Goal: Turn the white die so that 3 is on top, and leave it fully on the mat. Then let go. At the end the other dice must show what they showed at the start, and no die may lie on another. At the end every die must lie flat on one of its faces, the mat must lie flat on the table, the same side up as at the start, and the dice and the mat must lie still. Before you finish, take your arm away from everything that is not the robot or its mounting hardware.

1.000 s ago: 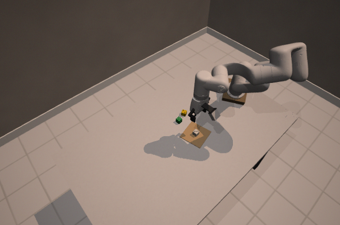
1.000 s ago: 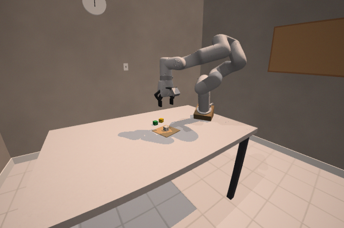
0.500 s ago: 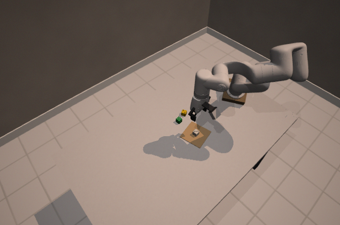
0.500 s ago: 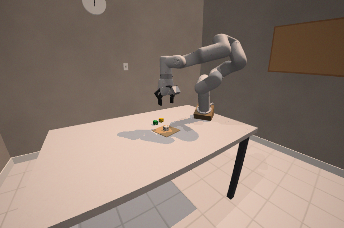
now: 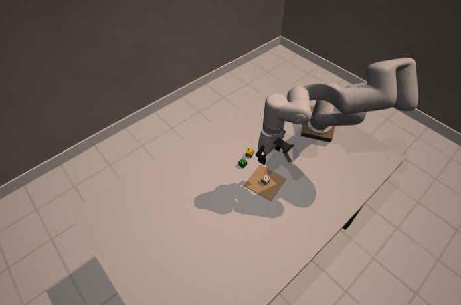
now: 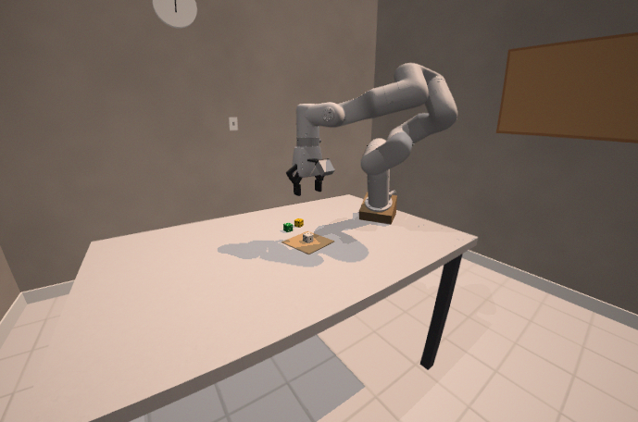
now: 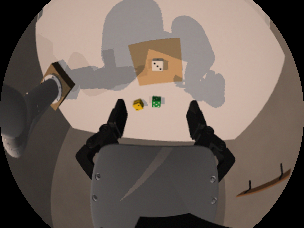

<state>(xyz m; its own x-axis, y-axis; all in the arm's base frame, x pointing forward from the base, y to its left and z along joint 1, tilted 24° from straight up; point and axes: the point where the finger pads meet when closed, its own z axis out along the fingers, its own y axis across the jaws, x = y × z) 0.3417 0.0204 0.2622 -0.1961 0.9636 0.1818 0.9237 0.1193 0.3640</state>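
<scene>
Three dice lie below: one small white cube die flat on the single square brown mat, plus one yellow die and one green die on the pale tabletop. The black-fingered gripper hangs high, jaws fully open and empty. The pips are visible on the white and green dice.

Plain office-like room. Tiled floor, bare grey walls, wall clock, corkboard, light switch. One black-legged surface.

Smooth pale-grey rounded arm, black jaws.
</scene>
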